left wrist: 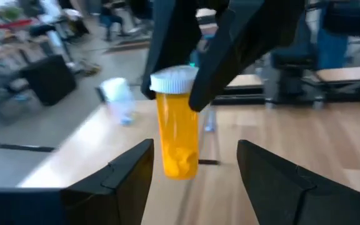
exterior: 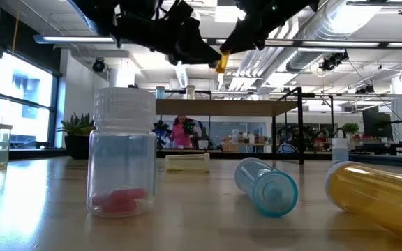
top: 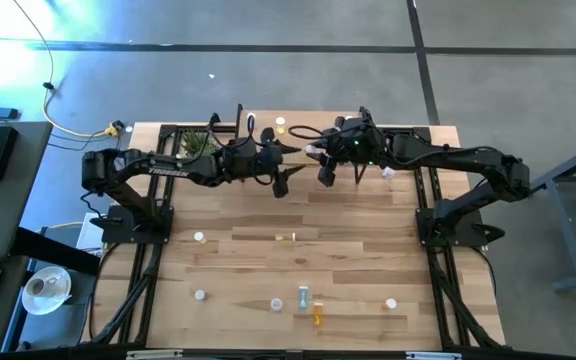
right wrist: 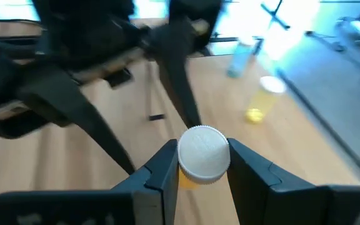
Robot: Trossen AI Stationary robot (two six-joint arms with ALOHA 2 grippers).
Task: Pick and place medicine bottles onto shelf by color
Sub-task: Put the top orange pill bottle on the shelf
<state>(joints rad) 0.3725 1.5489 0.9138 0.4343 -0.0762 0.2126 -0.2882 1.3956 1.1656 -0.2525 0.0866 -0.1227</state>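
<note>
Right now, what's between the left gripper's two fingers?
Nothing: the left gripper stands open, and the orange bottle hangs beyond it in the right gripper, per both wrist views.

Left gripper (top: 290, 166) spread, right gripper (top: 325, 166) clamped, tips nearly meeting

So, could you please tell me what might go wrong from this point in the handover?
1. The right gripper holds the orange bottle only by its white cap; it could slip or swing.
2. The left gripper stands open just short of the bottle's body, so the fingers could knock it on approach.
</note>
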